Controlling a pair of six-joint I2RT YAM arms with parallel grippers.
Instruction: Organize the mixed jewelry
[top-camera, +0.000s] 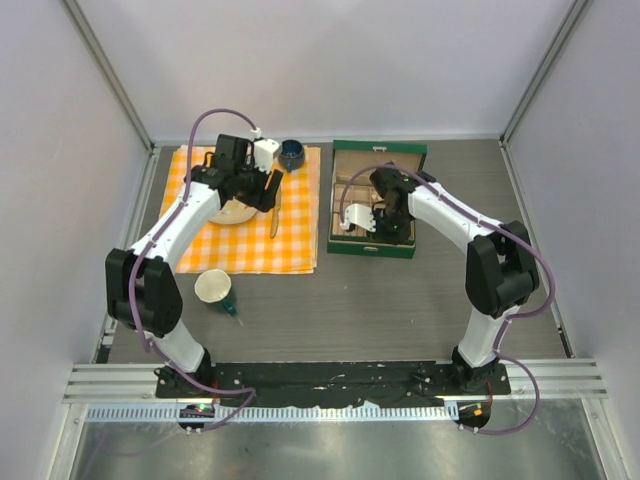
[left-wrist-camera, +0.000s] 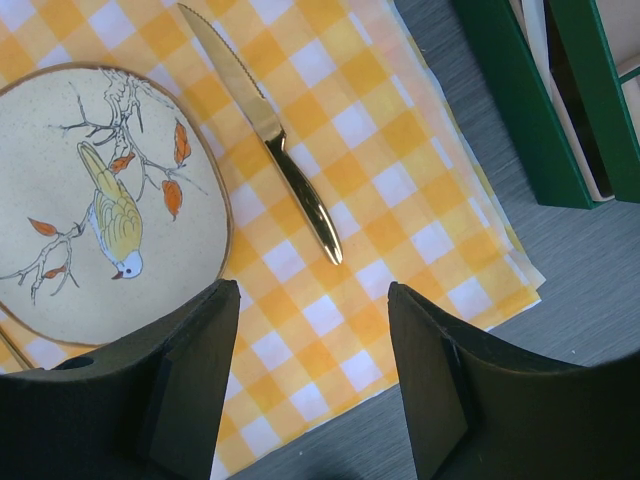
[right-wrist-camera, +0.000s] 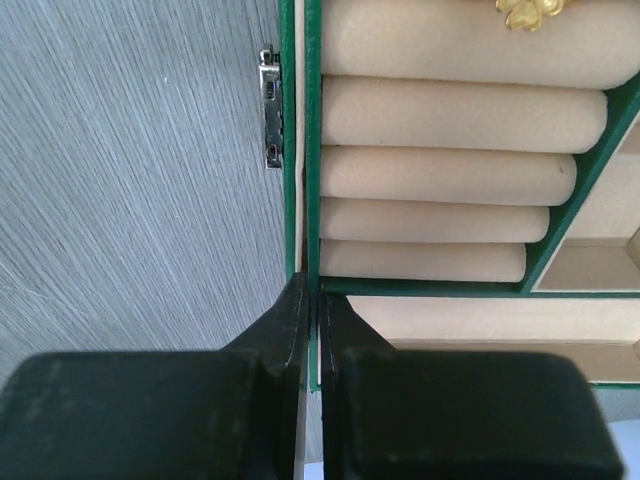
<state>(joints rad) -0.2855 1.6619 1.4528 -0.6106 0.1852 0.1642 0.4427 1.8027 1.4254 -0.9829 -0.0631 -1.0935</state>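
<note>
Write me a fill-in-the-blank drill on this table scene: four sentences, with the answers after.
1. The plate bears a painted ____ on a branch.
2. Beside it, on the checked cloth, lies a gold ____.
3. The left gripper hangs over the cloth with its jaws ____.
4. The right gripper is ____ by the wall of the green jewelry box.
Missing words: bird; knife; open; shut.

1. My right gripper (right-wrist-camera: 318, 300) fills the bottom of the view, its black jaws pressed together, tips over the left wall of the green box (right-wrist-camera: 313, 150).
2. Inside the box, five beige padded rolls (right-wrist-camera: 440, 175) lie in rows.
3. A gold flower-shaped piece (right-wrist-camera: 530, 12) sits on the top roll, partly cut off by the frame.
4. A small metal fitting (right-wrist-camera: 270, 105) is fixed outside that wall, beside the grey grained counter (right-wrist-camera: 130, 180).
</note>
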